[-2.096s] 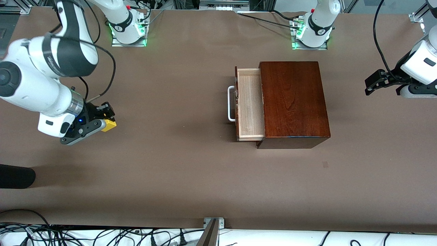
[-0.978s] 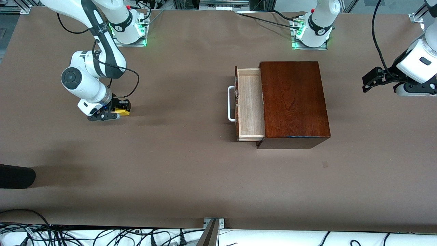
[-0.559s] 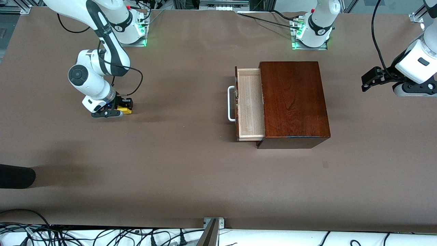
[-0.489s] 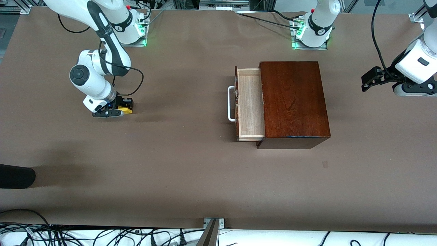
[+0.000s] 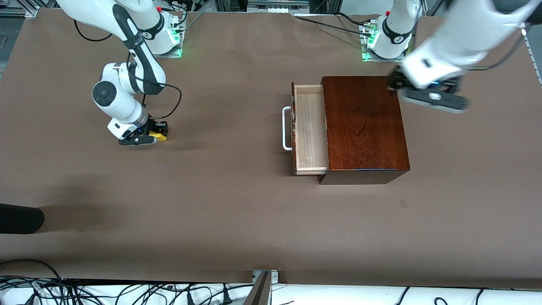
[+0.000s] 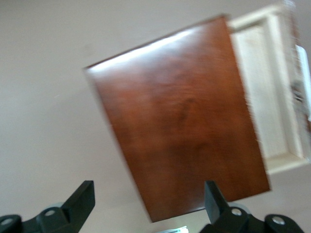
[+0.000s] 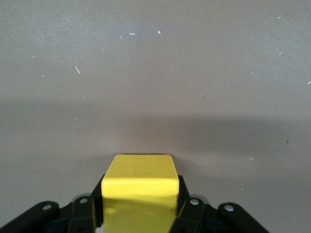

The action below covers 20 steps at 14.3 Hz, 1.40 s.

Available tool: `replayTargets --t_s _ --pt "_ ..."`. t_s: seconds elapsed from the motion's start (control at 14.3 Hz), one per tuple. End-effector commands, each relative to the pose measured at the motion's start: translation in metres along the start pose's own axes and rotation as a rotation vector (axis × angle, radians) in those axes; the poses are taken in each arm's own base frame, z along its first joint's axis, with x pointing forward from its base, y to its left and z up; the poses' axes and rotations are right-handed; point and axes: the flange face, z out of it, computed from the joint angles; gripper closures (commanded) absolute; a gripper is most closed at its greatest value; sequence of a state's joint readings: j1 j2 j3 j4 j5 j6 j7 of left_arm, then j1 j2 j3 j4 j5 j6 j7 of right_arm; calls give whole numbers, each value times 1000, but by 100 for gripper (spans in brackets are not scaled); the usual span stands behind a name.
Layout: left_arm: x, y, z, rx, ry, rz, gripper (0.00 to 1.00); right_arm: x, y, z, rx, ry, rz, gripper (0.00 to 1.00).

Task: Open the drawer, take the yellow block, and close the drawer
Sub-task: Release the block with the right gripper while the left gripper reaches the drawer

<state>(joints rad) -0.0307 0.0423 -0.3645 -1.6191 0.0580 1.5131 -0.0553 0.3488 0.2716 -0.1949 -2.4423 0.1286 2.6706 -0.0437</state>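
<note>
The yellow block [image 5: 160, 136] is pinched by the right tool [image 5: 153, 134] down on the worktop [image 5: 220, 212], at nine o'clock from the open drawer [image 5: 311, 129]; the left tool [image 6: 148, 204], spread open, is held over the box [image 5: 364, 127]

Drawer [image 5: 311, 127] pulled out of box [image 5: 364, 127] toward right arm's end of table [image 5: 237, 203], block [image 5: 160, 136] well apart there

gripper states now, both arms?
Left gripper: open, empty, over the box.
Right gripper: shut on the yellow block, low at the table.
</note>
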Motion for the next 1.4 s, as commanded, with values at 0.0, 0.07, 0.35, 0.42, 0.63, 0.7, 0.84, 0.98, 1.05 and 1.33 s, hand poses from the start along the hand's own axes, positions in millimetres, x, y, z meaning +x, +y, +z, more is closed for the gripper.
replayTargets --t_s 0.0,0.07,0.35,0.42,0.63,0.7,0.84,0.98,1.05,1.33 --pt "19 50 6 -77 -15 127 0 2 -4 -11 3 30 -9 0" --pt "25 71 16 -134 -36 202 0 6 -4 -20 7 46 -12 0" --pt "38 155 35 -208 19 431 0 24 -11 -92 47 73 -25 0" --pt "45 173 44 -220 53 538 0 32 -14 -115 56 63 -32 0" --pt "67 211 75 -256 149 830 0 71 -20 -205 67 9 -103 0" --pt "68 226 77 -246 189 917 0 79 -21 -236 44 4 -124 0" --pt "74 238 94 -183 214 1077 0 87 -21 -283 24 8 -142 0" --pt "88 249 127 -157 237 1213 0 87 -23 -322 25 -5 -150 0" --pt "93 256 147 -167 241 1239 0 85 -18 -338 27 -17 -145 0" --pt "105 274 209 -124 221 1338 0 70 -12 -391 35 3 -162 0"
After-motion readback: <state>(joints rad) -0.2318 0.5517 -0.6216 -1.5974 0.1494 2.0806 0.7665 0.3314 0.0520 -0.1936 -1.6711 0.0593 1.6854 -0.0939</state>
